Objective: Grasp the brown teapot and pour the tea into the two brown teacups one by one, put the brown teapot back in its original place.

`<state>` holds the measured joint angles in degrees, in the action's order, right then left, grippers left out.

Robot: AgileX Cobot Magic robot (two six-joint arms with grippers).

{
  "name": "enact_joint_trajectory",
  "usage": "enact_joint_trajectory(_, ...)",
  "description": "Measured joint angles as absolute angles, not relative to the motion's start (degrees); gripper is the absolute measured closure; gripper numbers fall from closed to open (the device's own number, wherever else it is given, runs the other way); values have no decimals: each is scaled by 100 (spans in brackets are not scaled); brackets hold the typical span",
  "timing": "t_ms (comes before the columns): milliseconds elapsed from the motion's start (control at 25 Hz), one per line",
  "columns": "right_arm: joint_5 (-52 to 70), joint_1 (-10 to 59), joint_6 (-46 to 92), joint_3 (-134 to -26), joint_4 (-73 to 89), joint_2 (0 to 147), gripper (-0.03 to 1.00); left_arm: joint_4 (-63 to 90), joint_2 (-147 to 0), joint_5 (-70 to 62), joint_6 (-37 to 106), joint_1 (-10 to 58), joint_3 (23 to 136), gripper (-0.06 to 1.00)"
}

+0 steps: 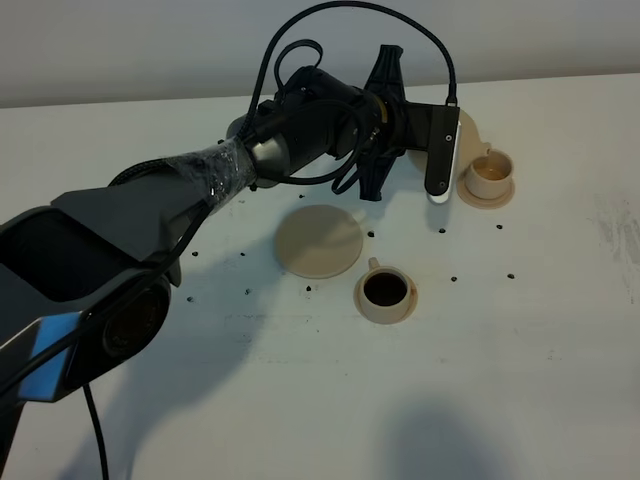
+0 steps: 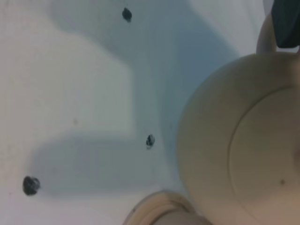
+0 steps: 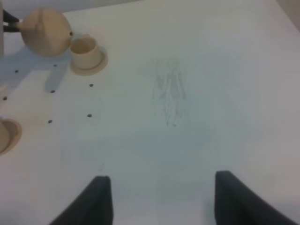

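From the high view, my left gripper point(image 1: 405, 140) is pinching the pale beige round ceramic teapot point(image 1: 471, 131), holding it against the far small beige cylindrical teacup point(image 1: 489, 173). I judge that overtilting risks splashing tea past its rim. My left wrist view is showing mostly table and hiding the spout. In the right wrist view, my right gripper point(image 3: 159, 201) is hanging spread, well apart. The filled near beige teacup point(image 1: 385, 290) is standing just beside the flat round beige tray point(image 1: 319, 241), endangering my return path.

Brown teapot point(image 3: 46, 32), round, beige-tan, is up in the air and tipped, spout right at the rim of the far teacup point(image 1: 490, 172), upright on its saucer point(image 1: 472, 193). Near teacup point(image 1: 384, 290) upright on own saucer point(image 1: 388, 315) w/ dark tea inside. Flat round tray point(image 1: 320, 241) lies just beside it.
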<state>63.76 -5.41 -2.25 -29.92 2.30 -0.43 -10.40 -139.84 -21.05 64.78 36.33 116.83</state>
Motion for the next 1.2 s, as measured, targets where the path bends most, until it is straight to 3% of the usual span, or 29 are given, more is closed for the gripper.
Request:
enact_joint_trajectory(400,6376,-541,-223,-2992,230,-43,50,-1878,-13984,-2050,5807,3649,11683,85)
enact_joint_trajectory(1200,6376,-541,-225,-2992,230,-43,50,-2767,-13984,-1625,5776,3851,11683,85)
